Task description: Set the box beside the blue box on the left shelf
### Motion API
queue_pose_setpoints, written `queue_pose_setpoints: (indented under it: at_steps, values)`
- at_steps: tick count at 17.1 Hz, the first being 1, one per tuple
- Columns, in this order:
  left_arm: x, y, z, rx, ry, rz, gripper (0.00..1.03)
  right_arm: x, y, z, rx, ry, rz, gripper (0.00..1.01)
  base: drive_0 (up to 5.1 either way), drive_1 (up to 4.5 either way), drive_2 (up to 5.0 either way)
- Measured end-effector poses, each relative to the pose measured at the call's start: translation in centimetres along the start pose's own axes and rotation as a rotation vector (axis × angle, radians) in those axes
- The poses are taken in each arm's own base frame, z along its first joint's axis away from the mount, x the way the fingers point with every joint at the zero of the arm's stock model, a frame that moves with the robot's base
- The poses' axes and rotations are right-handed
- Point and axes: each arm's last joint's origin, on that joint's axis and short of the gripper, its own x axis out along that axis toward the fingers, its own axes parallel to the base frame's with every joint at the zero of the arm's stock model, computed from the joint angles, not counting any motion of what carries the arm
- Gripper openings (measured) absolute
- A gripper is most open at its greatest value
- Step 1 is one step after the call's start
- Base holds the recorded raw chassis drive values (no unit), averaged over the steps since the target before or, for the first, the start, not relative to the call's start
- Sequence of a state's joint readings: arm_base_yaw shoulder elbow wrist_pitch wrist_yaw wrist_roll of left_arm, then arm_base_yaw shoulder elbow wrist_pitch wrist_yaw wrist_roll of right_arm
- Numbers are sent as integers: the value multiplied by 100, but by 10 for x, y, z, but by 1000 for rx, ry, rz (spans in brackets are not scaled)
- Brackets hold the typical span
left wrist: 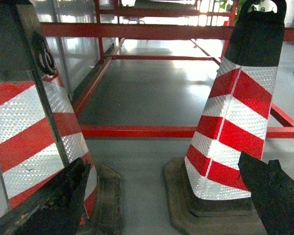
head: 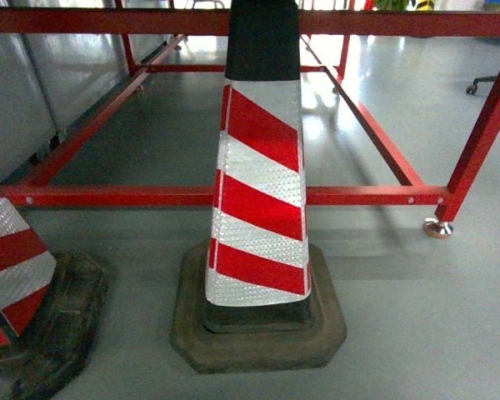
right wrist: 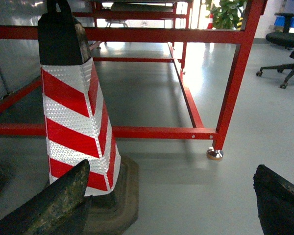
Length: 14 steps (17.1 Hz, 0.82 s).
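Note:
The box, the blue box and the left shelf are out of view in all three views. My left gripper is open, with only grey floor and cone bases in view between its dark fingers. It hangs low between two red-and-white striped cones. My right gripper is open too and holds nothing. Its left finger shows in front of a cone's base. Neither gripper appears in the head view.
A striped cone on a dark rubber base stands straight ahead, and a second cone stands at the left. Behind them runs a red tubular frame with a footed leg. An office chair stands far right.

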State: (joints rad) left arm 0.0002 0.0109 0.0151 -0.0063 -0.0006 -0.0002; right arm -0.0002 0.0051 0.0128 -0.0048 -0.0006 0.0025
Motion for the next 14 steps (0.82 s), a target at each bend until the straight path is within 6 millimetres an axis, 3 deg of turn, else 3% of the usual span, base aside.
queue_pose_setpoints:
  at_steps: [14]
  values:
    - [0, 0, 0, 0, 0, 0, 98, 0, 0, 0, 0, 0, 0, 98, 0, 0, 0]
